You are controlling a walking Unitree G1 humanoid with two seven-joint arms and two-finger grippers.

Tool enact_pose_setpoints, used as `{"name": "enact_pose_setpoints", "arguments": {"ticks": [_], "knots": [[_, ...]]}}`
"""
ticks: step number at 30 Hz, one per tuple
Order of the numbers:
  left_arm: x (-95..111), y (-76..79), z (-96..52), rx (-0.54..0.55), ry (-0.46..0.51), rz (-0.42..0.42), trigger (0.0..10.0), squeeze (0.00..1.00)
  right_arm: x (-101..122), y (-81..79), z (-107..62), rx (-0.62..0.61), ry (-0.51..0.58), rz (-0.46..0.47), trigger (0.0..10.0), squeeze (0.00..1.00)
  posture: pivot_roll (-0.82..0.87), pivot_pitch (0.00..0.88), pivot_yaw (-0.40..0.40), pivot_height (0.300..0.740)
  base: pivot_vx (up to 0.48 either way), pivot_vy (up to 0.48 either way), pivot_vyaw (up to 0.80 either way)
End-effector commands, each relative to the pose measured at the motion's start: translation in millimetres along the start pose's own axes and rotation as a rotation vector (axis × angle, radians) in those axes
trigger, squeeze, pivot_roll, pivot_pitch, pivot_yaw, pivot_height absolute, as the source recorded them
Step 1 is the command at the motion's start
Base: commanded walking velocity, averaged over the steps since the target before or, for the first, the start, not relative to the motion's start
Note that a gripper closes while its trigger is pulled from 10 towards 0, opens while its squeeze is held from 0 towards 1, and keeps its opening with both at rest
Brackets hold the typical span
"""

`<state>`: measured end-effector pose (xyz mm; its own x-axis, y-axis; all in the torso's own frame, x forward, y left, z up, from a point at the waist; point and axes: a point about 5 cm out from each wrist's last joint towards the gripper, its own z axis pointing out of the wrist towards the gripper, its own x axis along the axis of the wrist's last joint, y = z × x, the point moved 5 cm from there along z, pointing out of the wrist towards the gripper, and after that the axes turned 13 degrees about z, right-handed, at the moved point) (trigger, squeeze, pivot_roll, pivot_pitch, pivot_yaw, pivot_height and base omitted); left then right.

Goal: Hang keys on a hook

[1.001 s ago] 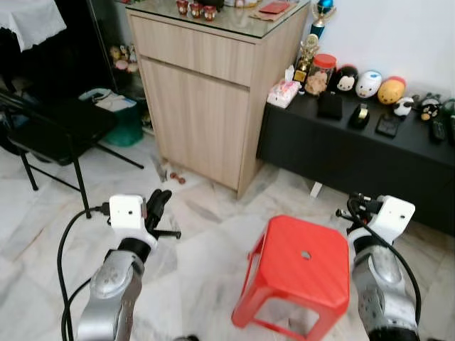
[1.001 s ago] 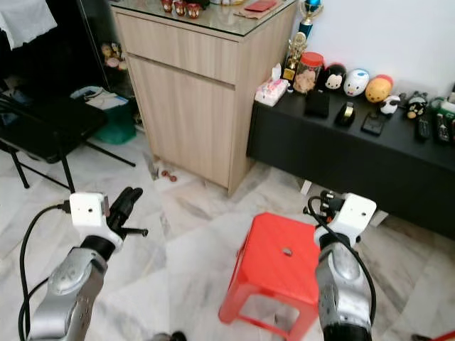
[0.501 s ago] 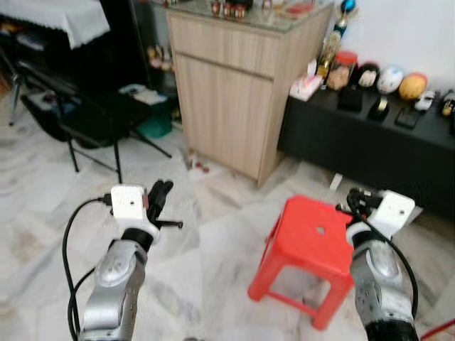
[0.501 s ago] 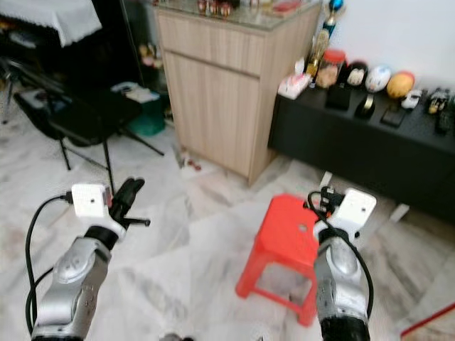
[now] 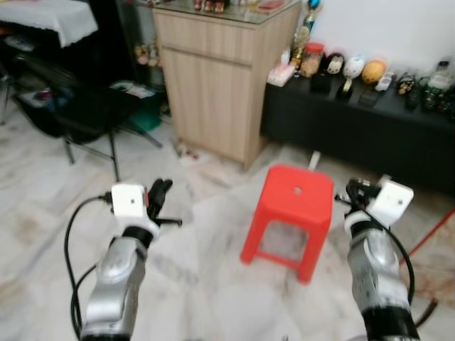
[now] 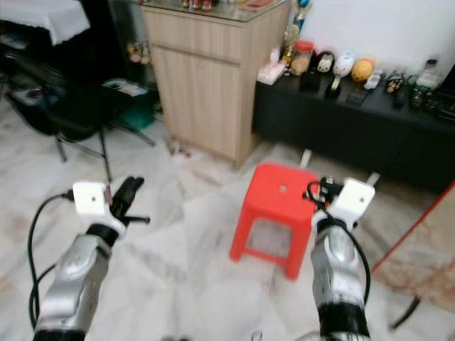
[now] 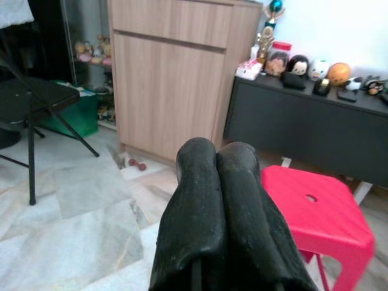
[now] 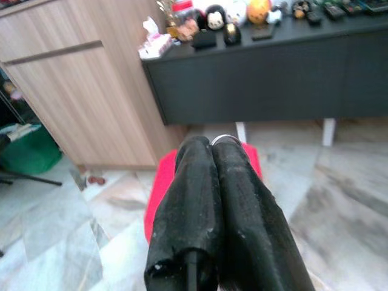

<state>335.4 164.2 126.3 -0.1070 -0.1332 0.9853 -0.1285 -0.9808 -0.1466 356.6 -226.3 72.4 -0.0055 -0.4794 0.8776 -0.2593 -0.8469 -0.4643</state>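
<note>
Silver arms, white wrist boxes, black cables, black jaws.

No legible text, label, brand, number or sign appears in any view. The jar [image 7: 278,58] and the small items beside it on the black sideboard [image 7: 303,121] are too small and blurred to read.

A red stool [image 6: 276,213] stands on the marble floor [image 6: 192,270] between two raised silver arms. Behind it are a wooden cabinet [image 6: 206,78] and a black sideboard [image 6: 355,121] bearing small figurines.
</note>
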Motion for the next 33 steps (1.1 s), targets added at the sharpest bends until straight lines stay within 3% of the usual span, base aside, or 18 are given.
{"name": "enact_pose_setpoints", "arguments": {"ticks": [1,11,16,24,33], "knots": [[6.6,-1.6,5.0,-0.002,0.025,0.033,10.0,0.0,8.0,-3.7,3.1,0.003,0.031,-0.003,10.0,0.0,-0.02,0.0,-0.028,0.74,0.0,0.0,0.0],[5.5,5.7,9.2,-0.013,0.031,0.053,10.0,0.0,4.1,4.4,7.0,-0.047,0.013,-0.007,10.0,0.0,-0.03,0.0,-0.03,0.74,0.0,-0.289,0.0],[8.0,3.0,11.5,-0.011,0.038,0.055,10.0,0.0,5.5,3.0,7.6,-0.055,0.028,0.009,10.0,0.0,-0.03,0.0,-0.017,0.74,0.0,-0.418,-0.48],[7.3,0.8,11.7,-0.009,0.038,0.064,10.0,0.0,0.1,3.3,4.5,-0.065,0.031,0.016,10.0,0.0,-0.03,0.0,-0.009,0.74,0.0,-0.417,0.0],[8.5,4.9,12.6,-0.007,0.046,0.053,10.0,0.0,9.6,-3.6,11.6,-0.049,0.057,0.012,10.0,0.0,-0.03,0.0,-0.026,0.74,0.0,-0.417,0.0]]}}
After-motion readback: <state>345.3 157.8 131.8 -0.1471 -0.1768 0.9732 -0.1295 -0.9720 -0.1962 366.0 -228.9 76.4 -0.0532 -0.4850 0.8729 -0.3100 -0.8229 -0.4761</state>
